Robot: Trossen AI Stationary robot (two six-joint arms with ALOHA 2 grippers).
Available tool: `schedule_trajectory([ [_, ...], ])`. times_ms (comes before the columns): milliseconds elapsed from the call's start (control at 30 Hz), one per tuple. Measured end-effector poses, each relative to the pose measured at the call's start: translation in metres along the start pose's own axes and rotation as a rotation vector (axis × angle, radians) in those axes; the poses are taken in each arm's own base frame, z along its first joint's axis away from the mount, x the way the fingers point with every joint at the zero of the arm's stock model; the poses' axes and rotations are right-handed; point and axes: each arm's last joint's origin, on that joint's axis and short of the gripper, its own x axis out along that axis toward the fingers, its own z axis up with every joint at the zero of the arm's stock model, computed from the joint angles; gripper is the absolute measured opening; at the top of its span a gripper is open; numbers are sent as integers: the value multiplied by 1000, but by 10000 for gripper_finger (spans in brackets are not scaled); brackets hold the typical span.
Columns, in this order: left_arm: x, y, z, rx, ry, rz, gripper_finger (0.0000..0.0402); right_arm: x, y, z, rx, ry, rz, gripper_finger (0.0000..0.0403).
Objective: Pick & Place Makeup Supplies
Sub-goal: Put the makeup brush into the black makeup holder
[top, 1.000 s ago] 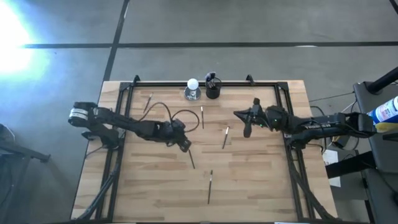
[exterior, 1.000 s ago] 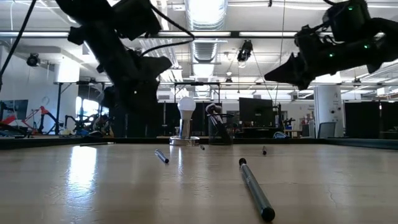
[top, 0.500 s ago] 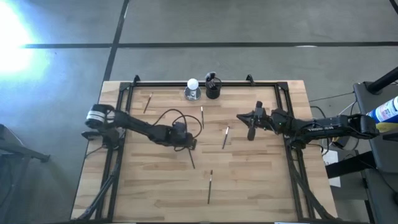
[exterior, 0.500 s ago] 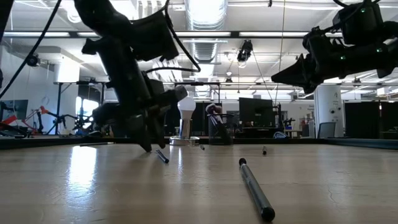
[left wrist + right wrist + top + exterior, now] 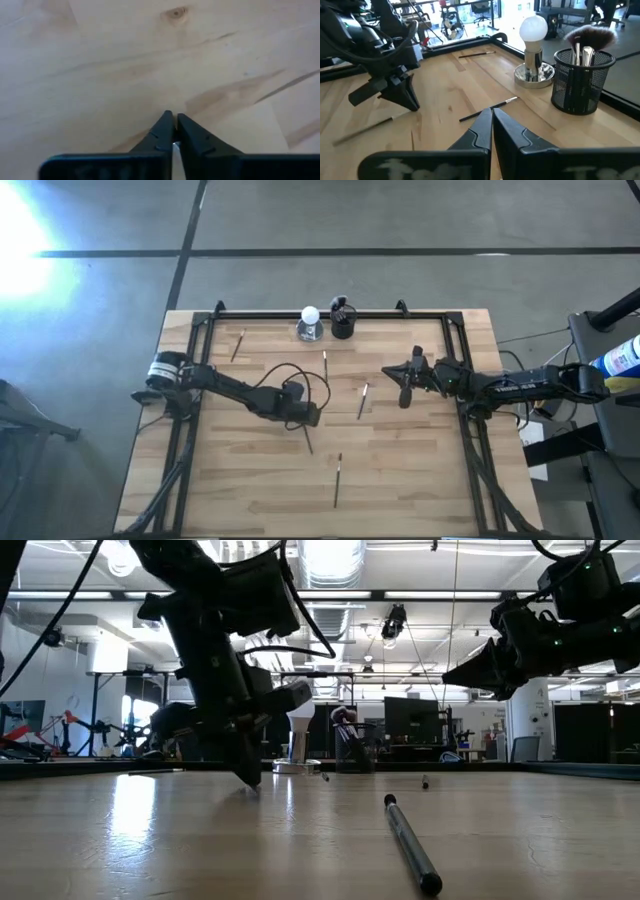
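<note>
Nearest the front edge of the wooden table, one dark-handled brush is seen lying loose and well apart from both arms; in the low view it lies end-on, close to the camera.

Farther in, the left gripper is lowered onto the table top, its tips set on the wood. In the left wrist view its fingers are drawn almost together, with only a thin pale sliver seen in the slit between them. A slim brush is met at one end by those tips, and the rest of its handle lies flat on the table; the right wrist view shows the same brush running up to the gripper's points. The grip is therefore read as clamped on that brush's end, with the brush not lifted.

Beyond it, a third brush lies between the two arms. The right gripper is held above the table near that brush, its fingers pressed together with nothing between them.

Farther still, two more brushes lie loose on the wood. At the far edge, a black mesh cup with brushes standing in it, one with a fluffy head, is placed just beside a white light bulb on a shiny metal base.
</note>
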Motion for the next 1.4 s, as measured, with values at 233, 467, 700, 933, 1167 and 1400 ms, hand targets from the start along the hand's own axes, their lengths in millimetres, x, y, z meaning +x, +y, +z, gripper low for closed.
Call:
schedule_trajectory([
  [233,-18,-2,1,88,-8,-41,1,0,0,-1,0,1,0,11],
  [467,-52,-4,16,128,-159,-116,0,0,0,-1,-9,1,-2,11],
  [700,-70,-15,27,159,-288,-240,0,0,0,-1,-17,4,-3,11],
  [933,-74,-32,34,207,-394,-383,0,-1,-1,-5,-43,20,-5,11],
  [1167,-71,-40,38,234,-473,-458,0,-1,-1,-6,-53,25,-4,11],
  [1400,-52,-41,36,262,-465,-466,0,-1,-1,-7,-60,28,-4,11],
])
